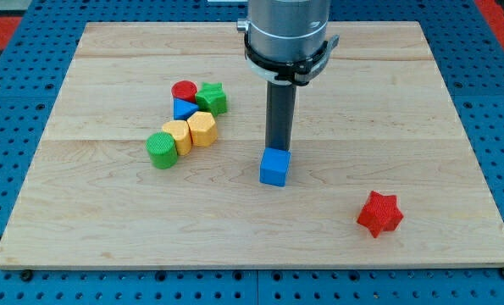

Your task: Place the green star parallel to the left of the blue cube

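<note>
The green star (212,98) lies in the upper left part of the wooden board (108,229), at the right end of a cluster of blocks. The blue cube (274,168) sits near the board's middle, well to the lower right of the star. My tip (278,151) stands right behind the blue cube, at its top edge in the view, and its very end is partly hidden by the cube. The rod hangs from the arm (287,34) at the view's top.
The cluster by the star holds a red cylinder (184,90), a blue triangle (184,108), a yellow hexagon (202,129), a yellow block (177,135) and a green cylinder (161,150). A red star (379,213) lies at the lower right.
</note>
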